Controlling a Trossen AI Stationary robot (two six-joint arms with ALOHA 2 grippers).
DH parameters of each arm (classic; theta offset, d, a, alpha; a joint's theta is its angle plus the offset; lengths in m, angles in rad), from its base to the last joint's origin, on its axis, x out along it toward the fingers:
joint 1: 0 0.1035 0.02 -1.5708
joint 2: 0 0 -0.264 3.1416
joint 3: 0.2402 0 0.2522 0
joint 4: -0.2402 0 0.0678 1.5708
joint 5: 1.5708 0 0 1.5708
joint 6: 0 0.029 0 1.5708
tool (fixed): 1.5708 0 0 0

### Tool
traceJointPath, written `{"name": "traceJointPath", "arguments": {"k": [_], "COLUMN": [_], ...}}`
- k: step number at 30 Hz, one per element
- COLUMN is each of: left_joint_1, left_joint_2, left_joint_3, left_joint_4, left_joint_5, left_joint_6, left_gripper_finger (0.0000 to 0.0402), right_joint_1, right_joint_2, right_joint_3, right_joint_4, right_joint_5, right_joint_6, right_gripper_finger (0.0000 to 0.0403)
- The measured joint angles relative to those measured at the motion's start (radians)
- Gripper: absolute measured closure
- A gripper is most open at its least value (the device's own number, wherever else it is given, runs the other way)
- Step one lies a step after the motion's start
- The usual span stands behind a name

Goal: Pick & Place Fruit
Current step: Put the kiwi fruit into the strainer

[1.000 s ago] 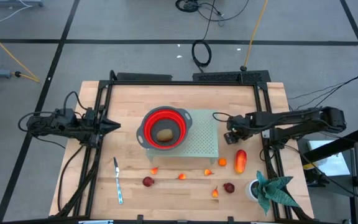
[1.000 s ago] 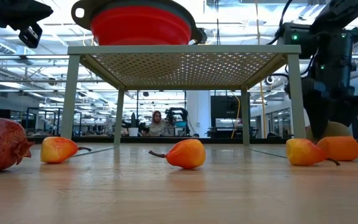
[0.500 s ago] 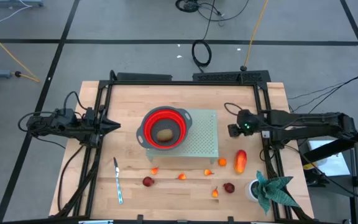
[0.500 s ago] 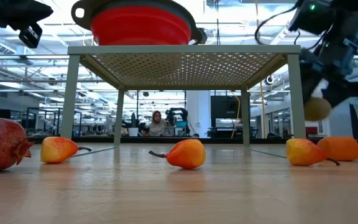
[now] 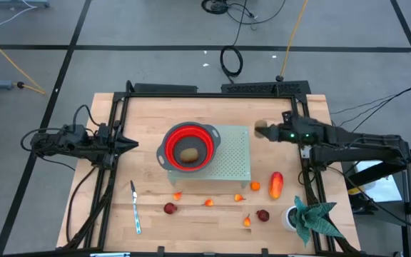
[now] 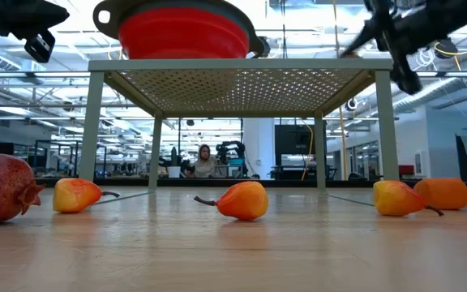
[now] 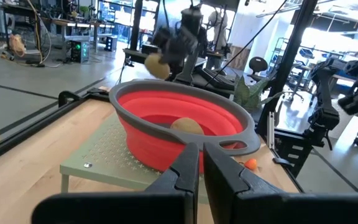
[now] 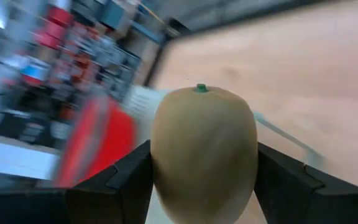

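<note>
Nearest the table's front edge, loose fruit waits: a dark red piece (image 5: 170,208) at about 7 o'clock from the bowl (image 5: 188,148), small orange ones (image 5: 209,203) at 6, a second dark red piece (image 5: 263,215) and the long red-orange piece (image 5: 276,184) at 4 to 5.

Farther back, one kiwi (image 5: 189,154) already lies in the red bowl, which sits on a perforated green stand (image 5: 235,157).

At 3 o'clock from the bowl, the right gripper (image 5: 265,131) is raised off the table with a second kiwi (image 8: 204,152) clamped between its fingers. This looks like the carry step: the next move likely calls for swinging toward 9 o'clock until the kiwi is over the bowl's opening, then letting go.

The left gripper (image 5: 129,144) waits at the bowl's 9 o'clock, pinched closed on nothing.
</note>
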State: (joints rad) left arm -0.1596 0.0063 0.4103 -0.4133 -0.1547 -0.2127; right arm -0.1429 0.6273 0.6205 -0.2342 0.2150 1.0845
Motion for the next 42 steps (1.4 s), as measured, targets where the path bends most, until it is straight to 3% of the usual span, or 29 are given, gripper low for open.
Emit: {"name": "traceJointPath", "arguments": {"k": [11, 21, 42], "left_joint_1": [0.0, 0.0, 0.0], "left_joint_2": [0.0, 0.0, 0.0], "left_joint_3": [0.0, 0.0, 0.0], "left_joint_4": [0.0, 0.0, 0.0], "left_joint_5": [0.0, 0.0, 0.0], "left_joint_6": [0.0, -0.001, -0.001], "left_gripper_finger": [0.038, 0.038, 0.038], "right_joint_1": [0.0, 0.0, 0.001], "right_joint_2": [0.002, 0.005, 0.014], "right_joint_3": [0.0, 0.0, 0.0], "right_joint_4": [0.355, 0.379, 0.482], "right_joint_5": [0.002, -0.003, -0.16], "right_joint_6": [-0.06, -0.099, -0.969], "right_gripper_finger": [0.0179, 0.0177, 0.0174]}}
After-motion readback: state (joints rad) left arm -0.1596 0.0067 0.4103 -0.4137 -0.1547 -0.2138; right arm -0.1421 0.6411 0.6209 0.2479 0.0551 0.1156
